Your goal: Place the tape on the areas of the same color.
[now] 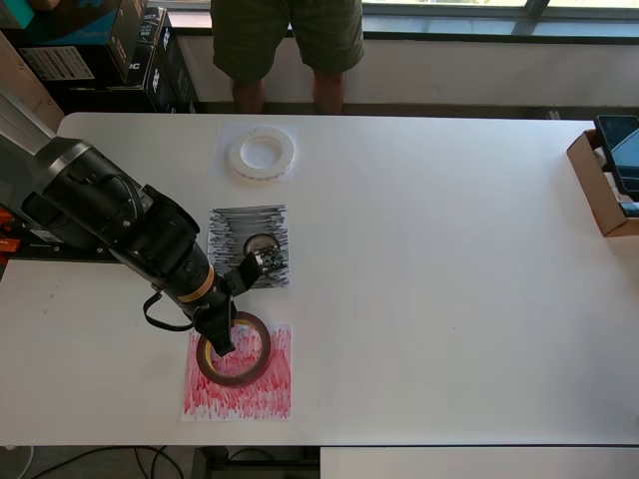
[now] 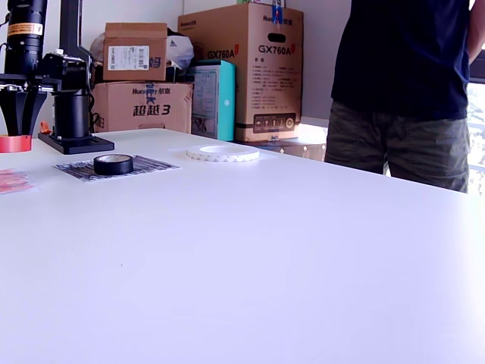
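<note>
1. Landmark: black scribbled patch [image 1: 249, 245] on the white table [image 1: 449, 299]; other positions are given relative to it, in overhead-view terms.
2. Small black tape roll [image 1: 262, 245] lies flat on the black patch, roughly centred. The exterior view confirms it: black roll [image 2: 113, 164] flat on the dark patch [image 2: 144, 165].
3. Large translucent white roll [image 1: 262, 155] sits above the black patch, towards the far table edge, on a plain white patch [image 1: 225, 160] that barely stands out from the table.
4. Red scribbled patch [image 1: 240, 374] lies just below the black patch, with a gap between them.
5. Maroon roll [image 1: 235, 349] with a yellowish core sits over the upper part of the red patch. In the exterior view the roll [image 2: 15, 142] is at the left edge and looks raised above the red patch [image 2: 14, 180].
6. Gripper [image 1: 240, 302] hangs between the black and red patches. One finger [image 1: 222, 334] reaches down into the maroon roll's hole; the other finger [image 1: 262, 264] is close beside the first.
7. Jaws are nearly closed. Whether the lower finger presses the roll's wall is not resolvable.
8. Person in dark shorts [image 1: 288, 40] stands beyond the far edge, past the white roll.
9. Open cardboard box [image 1: 599, 185] sits far right of the black patch at the table edge.
</note>
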Robot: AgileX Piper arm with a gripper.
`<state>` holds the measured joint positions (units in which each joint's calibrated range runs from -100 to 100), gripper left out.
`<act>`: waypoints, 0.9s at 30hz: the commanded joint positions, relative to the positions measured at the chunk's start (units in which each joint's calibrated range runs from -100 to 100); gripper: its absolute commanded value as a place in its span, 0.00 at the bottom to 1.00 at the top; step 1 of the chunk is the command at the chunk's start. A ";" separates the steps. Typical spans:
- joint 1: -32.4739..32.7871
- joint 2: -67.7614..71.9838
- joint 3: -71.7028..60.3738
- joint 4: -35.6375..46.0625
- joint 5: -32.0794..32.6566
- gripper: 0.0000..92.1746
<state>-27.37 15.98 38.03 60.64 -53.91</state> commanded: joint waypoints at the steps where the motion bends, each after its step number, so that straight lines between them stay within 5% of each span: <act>1: -1.19 2.17 -0.54 -0.61 -0.12 0.00; 22: -1.98 9.09 -5.63 -1.12 -0.20 0.01; 27: -2.21 9.09 -5.63 -1.12 -0.20 0.18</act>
<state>-29.17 25.60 32.39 59.20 -53.91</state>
